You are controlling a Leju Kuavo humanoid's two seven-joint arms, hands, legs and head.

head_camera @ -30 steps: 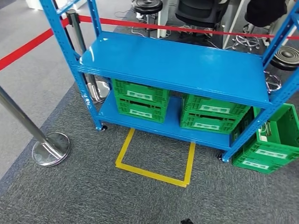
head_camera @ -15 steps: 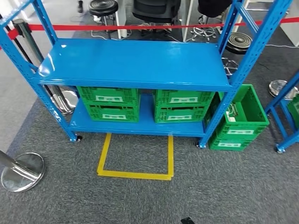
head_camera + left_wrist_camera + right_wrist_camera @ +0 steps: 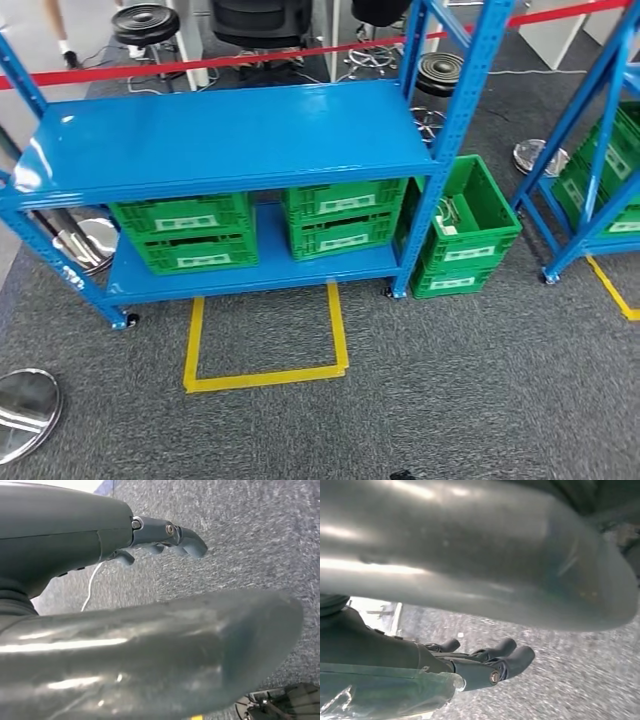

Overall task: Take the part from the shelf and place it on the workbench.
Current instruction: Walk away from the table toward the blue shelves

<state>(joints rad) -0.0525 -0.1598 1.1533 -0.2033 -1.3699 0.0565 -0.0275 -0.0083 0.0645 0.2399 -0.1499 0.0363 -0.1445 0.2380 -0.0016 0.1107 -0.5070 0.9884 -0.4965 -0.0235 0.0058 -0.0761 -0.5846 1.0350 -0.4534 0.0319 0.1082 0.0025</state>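
L hand hung over grey carpet, fingers loosely apart, holding nothing; R hand likewise. Glossy blue steel shelf, slatted green plastic crates on its lower deck. Couldn't make out the part.

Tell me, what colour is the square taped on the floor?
Yellow. The tape square shows best in the head view.

A blue shelf stands on grey carpet. Four green crates sit on its lower board. A stack of two more green crates rests on the carpet just beside its right post.
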